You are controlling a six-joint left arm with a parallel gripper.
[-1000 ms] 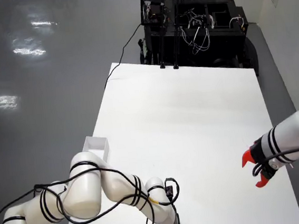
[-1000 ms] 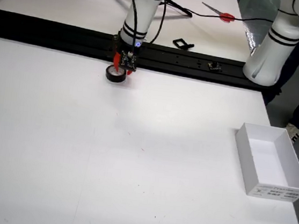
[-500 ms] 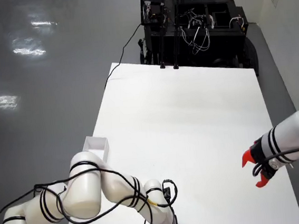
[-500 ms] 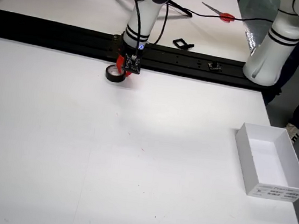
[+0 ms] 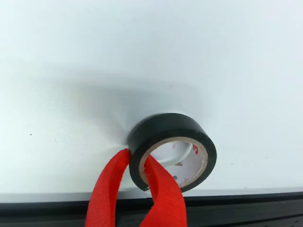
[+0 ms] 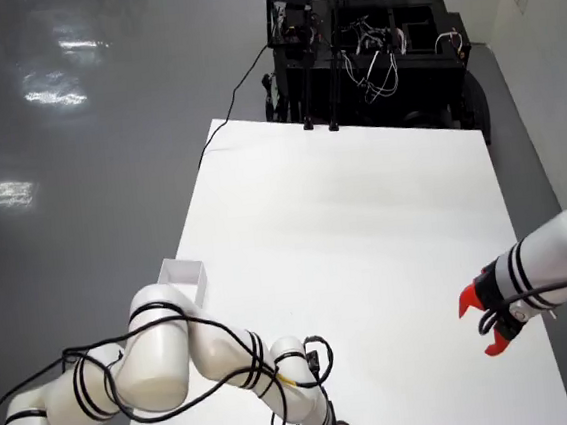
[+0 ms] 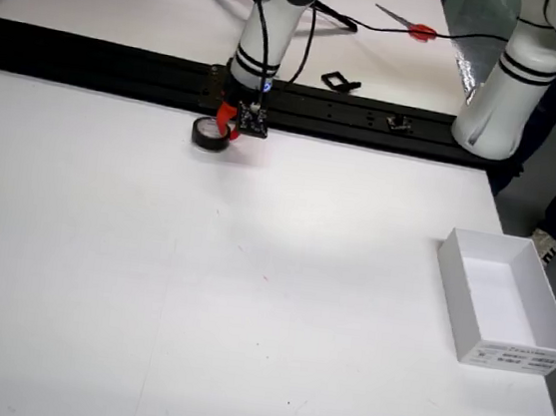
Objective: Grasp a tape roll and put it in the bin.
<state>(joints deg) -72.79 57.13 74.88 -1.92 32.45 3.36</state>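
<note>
Two white arms stand at this white table, and the working one reaches down from the far edge in the view from across the table. That table is by far the biggest thing here, a long bare slab with a black rail running along its far side in that view. The other arm stands at the left end of the rail, and in the view from above its red-tipped claw hangs over the table's right side, well apart from everything.

Next in size is the bin, an open white box sitting near the right edge in the view from across the table, a long way from the roll. In the view from above it shows only as a small white box at the left edge, partly behind the working arm.

The tape roll is black with a pale core, with its round face up, close to the rail. The gripper has its red fingers pinched on the roll's wall, one outside and one inside the core, as the view that rides on the gripper shows plainly. Whether the roll touches the table I cannot tell.

Smallest of all, a pair of red-handled scissors lies beyond the rail.
</note>
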